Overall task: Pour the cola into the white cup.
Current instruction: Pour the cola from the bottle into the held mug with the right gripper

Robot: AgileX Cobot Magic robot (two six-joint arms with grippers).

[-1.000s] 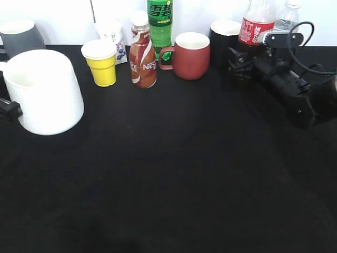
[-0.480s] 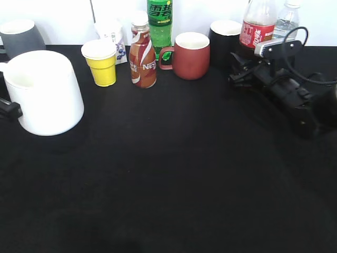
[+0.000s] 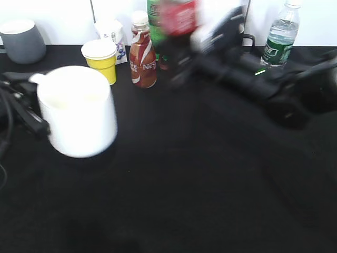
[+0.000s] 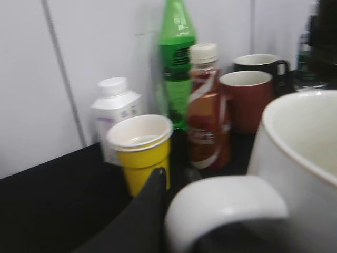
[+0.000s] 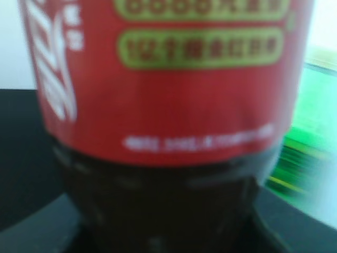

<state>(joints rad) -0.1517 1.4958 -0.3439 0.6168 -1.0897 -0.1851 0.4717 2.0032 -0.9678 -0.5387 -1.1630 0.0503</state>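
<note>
**Q:** What is closest to you right now?

**Me:** My left claw is pinched on the loop handle of the white cup. From my left wrist, the handle arches right in front of me, with one dark finger rising beside it. The cup stands upright, mouth up, at the left of the black table.

**Q:** And the cola?

**Me:** It is farther back, at centre. My right claw is clamped around the cola; its red label fills my right wrist view, dark liquid below. The bottle looks upright, raised near the back row, all badly smeared by motion. It is well apart from the cup.

**Q:** What stands behind?

**Me:** Between them, the yellow cup and the Nescafe bottle. Behind those, a white carton and the green bottle. My left wrist also shows a red mug and a black mug. The grey mug sits far left, the water bottle far right.
</note>
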